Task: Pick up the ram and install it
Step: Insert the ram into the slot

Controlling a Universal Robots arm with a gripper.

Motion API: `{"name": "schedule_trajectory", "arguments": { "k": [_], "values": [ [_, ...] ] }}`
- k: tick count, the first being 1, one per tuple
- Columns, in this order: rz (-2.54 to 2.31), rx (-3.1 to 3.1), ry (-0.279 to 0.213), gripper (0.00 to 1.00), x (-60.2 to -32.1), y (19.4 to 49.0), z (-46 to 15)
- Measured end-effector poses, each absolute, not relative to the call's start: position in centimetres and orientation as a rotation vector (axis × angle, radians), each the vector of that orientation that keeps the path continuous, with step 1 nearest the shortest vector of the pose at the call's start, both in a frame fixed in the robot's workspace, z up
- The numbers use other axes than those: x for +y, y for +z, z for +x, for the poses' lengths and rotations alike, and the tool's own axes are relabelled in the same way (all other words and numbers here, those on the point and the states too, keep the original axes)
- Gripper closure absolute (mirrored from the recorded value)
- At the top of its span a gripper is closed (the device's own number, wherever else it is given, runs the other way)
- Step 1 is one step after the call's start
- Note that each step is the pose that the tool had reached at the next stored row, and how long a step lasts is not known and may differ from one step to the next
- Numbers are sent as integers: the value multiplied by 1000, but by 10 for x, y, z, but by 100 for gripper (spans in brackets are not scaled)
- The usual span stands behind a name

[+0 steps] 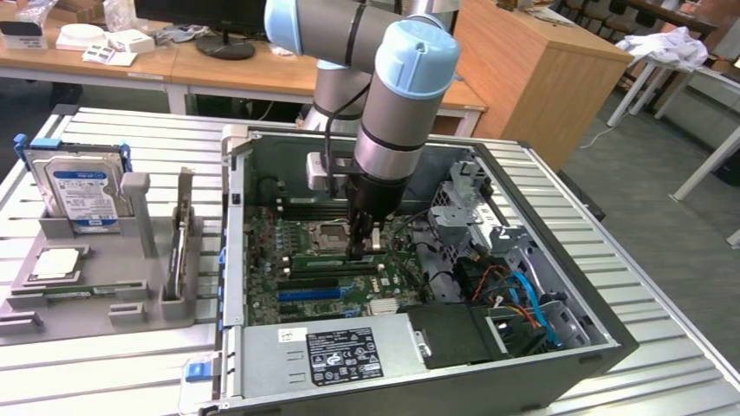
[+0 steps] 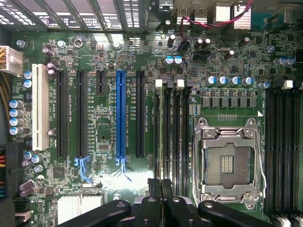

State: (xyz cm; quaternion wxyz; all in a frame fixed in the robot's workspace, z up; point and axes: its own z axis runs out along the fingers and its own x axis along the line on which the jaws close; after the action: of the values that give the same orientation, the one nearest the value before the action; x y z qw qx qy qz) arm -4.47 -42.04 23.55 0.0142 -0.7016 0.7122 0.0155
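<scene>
PSU [image 1: 329, 351] w/ black label sits nearest, bottom centre of the exterior view, inside the open PC case [image 1: 601, 334]. Arm [image 1: 399, 95] hangs from top centre, blue-capped joint uppermost, wrist approx vertical. The gripper [image 1: 366, 251] is down at the motherboard [image 1: 272, 260], just lower right of the CPU socket [image 1: 332, 234]. Thin green strip along the slots left of the tips looks like the ram [image 1: 318, 258]; seated or not, can't tell. Grey tray [image 1: 104, 299] w/ hard drive [image 1: 79, 186] sits at frame left, well apart.

Wrist view: fingers [image 2: 155, 189] are pressed together at bottom centre, over the near end of the memory slots [image 2: 173, 132]. Can't tell if they pinch anything.
</scene>
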Motion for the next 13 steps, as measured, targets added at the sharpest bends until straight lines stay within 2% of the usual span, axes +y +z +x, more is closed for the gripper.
{"name": "schedule_trajectory", "arguments": {
  "k": [13],
  "values": [
    [-2185,2218,48,89,-420,234,-45]
  ]
}}
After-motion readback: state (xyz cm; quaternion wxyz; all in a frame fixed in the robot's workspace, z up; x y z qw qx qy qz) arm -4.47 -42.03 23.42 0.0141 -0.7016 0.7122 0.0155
